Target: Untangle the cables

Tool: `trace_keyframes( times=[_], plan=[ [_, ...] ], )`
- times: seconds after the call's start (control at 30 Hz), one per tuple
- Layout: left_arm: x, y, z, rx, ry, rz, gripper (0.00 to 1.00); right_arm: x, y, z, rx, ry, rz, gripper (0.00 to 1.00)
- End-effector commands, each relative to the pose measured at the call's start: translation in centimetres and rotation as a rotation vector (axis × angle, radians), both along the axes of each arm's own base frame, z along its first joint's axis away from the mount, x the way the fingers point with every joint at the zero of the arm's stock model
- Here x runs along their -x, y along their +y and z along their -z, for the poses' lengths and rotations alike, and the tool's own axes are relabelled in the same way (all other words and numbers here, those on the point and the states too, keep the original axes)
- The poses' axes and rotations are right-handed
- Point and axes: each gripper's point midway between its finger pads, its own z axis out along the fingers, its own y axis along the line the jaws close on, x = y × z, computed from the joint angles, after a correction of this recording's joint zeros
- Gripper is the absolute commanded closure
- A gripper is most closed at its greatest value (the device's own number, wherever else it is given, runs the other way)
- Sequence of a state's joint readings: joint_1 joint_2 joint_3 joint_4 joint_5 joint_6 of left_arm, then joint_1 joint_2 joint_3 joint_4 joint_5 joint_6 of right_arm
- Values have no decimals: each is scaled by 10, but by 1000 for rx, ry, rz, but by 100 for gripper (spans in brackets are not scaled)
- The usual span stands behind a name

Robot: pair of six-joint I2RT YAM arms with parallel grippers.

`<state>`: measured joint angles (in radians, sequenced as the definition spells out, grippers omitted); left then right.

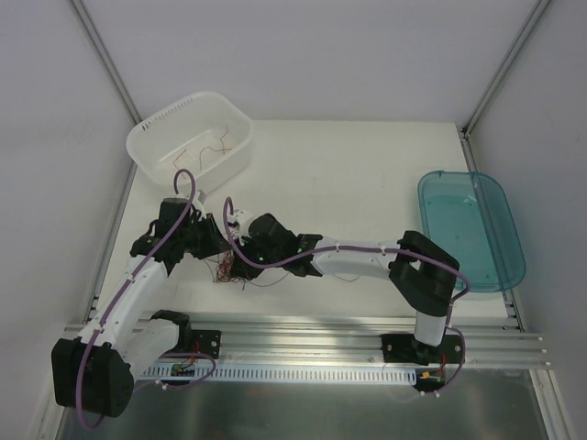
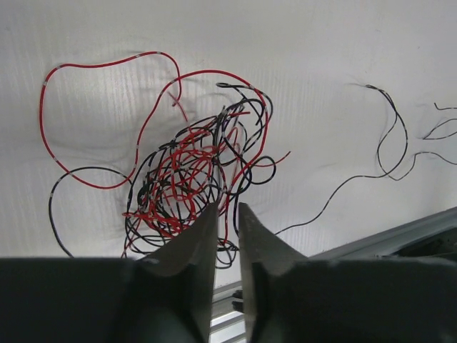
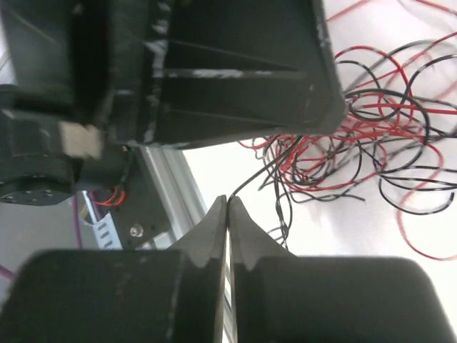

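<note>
Along the near edge of the white worktop (image 1: 348,183) runs a metal rail (image 1: 303,335), where both arms are bolted. Just beyond it, left of centre, a loose heap of thin red and black cables (image 2: 189,175) lies on the worktop, with curly loops spilling out on all sides. The two arms meet over this heap.

The left gripper (image 2: 229,209) is at the heap's near edge with its fingers only narrowly spread, and a red strand shows in the slim gap between them. The right gripper (image 3: 227,201) has its fingers pressed together, pinching one black strand that leads back into the heap.

One thin black wire (image 2: 389,136) lies apart from the heap.

Farther back on the left, a white basket (image 1: 151,137) holds a few red wires (image 1: 209,149). A clear teal tray (image 1: 468,238) sits at the right edge.
</note>
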<state>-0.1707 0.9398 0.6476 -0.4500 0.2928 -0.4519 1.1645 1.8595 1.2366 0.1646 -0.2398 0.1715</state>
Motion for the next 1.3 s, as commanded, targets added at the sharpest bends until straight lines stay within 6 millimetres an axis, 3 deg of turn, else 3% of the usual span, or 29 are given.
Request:
trace_keyframes(
  times=[0.0, 0.07, 0.1, 0.23, 0.33, 0.53, 0.73, 0.83, 1.0, 1.03, 1.1, 1.17, 1.2, 1.23, 1.27],
  plan=[
    [0, -6, -10, 24, -46, 36, 76, -12, -14, -26, -34, -69, 55, 99],
    [1, -6, -14, 27, -66, 38, 67, -17, -23, -35, -45, -82, 80, 99],
    [1, -7, -14, 27, -74, 45, 55, -18, -31, -28, -24, -76, 92, 99],
    [2, -9, -23, 42, -126, 66, 32, -27, -50, -32, -28, -66, 131, 99],
    [3, -16, -27, 74, -147, 99, 27, -27, -58, -39, -38, -71, 135, 99],
    [8, -28, -17, 104, -90, 132, 28, -26, -65, -49, -44, -85, 134, 99],
    [14, -39, 9, 44, -8, 71, 34, -23, -63, -54, -61, -81, 125, 99],
    [15, -37, 36, 0, 63, 1, 41, -20, -65, -57, -71, -77, 121, 99],
    [1, -28, 44, -51, 63, -100, 71, -17, -79, -67, -76, -105, 129, 99],
    [-4, -26, 41, -66, 49, -115, 87, -16, -85, -65, -65, -108, 135, 99],
    [-13, -15, 37, -117, 14, -156, 97, -16, -101, -74, -47, -144, 160, 99],
    [-23, -4, 31, -143, -1, -200, 100, -18, -124, -71, 16, -163, 204, 99],
    [-26, 3, 29, -159, -2, -223, 100, -17, -137, -88, -4, -191, 224, 100],
    [-29, 8, 27, -166, 0, -240, 100, -19, -148, -92, 7, -208, 243, 99],
    [-33, 22, 26, -174, 8, -288, 100, -24, -168, -87, 72, -226, 302, 99]
  ],
)
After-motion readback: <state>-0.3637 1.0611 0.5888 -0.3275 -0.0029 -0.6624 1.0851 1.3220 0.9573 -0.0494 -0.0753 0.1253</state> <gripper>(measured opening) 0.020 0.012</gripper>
